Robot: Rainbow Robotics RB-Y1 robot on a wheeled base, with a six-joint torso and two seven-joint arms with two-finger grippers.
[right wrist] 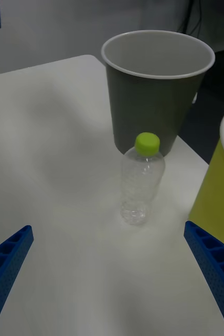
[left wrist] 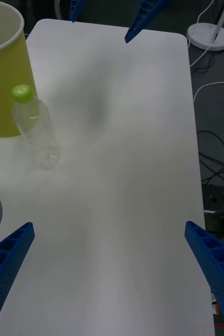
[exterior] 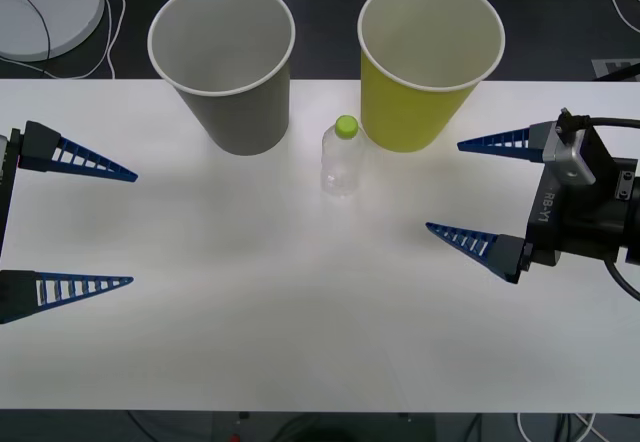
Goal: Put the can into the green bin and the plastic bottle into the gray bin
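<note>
Standing: plastic bottle upright between gray bin and green bin
Left gripper: spread wide, nothing held
Right gripper: spread wide, nothing held

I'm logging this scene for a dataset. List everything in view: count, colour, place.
gray bin: one, gray, white rim, upright at the table's far edge, toward the robot's left.
green bin: one, yellow-green, upright at the far edge, toward the robot's right.
plastic bottle: one, clear with a green cap, upright between the bins, just nearer the robot.
table: one, white.
round base: one, white, with cables, on the floor beyond the table.
left gripper: blue fingers open, left edge.
right gripper: blue fingers open, right side.
</note>
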